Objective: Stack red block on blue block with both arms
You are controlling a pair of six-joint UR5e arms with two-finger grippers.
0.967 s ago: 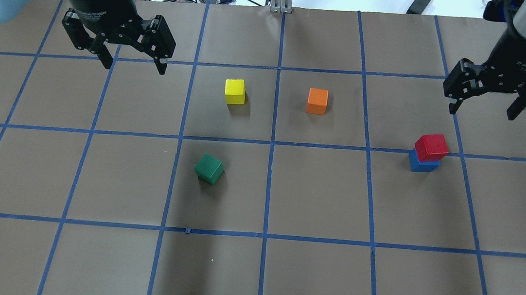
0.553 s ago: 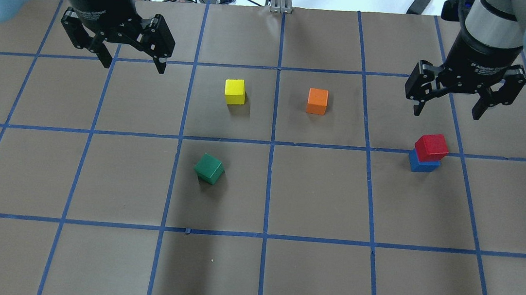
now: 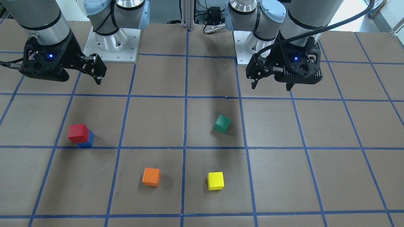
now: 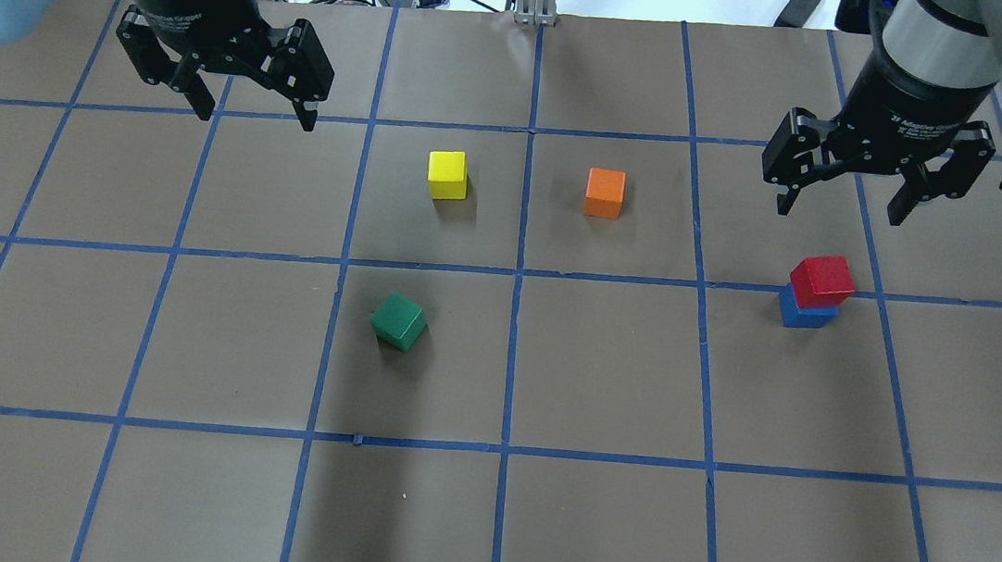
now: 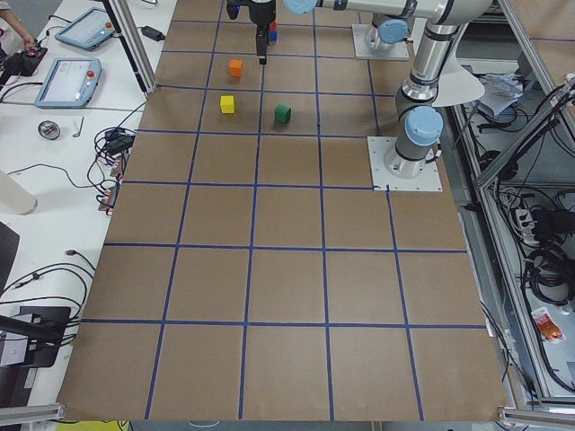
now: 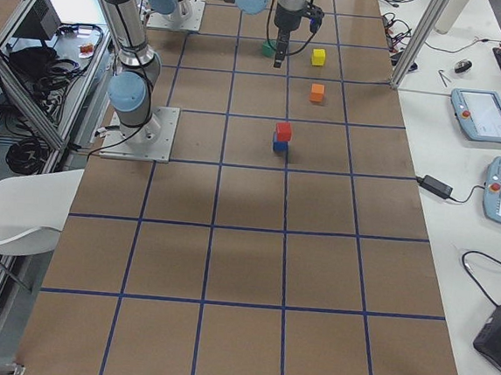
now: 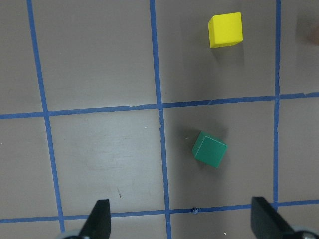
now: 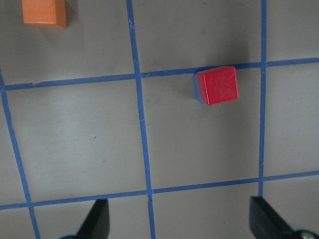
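The red block [image 4: 823, 278] sits on top of the blue block [image 4: 803, 313] at the table's right side, slightly offset. The stack also shows in the front view, red block [image 3: 78, 133] over blue block [image 3: 90, 139], and in the right wrist view, where the red block [image 8: 217, 85] hides nearly all of the blue one. My right gripper [image 4: 839, 209] is open and empty, raised above the table and apart from the stack. My left gripper [image 4: 255, 114] is open and empty, raised at the left.
A yellow block [image 4: 447, 174], an orange block [image 4: 604, 192] and a tilted green block [image 4: 398, 321] lie in the middle of the table. The brown table cover [image 4: 586, 532] carries a grid of blue tape. Cables lie beyond the far edge.
My right gripper has moved left from the table's right edge to a spot close to the stack. My left gripper has shifted only slightly. The blocks have not moved.
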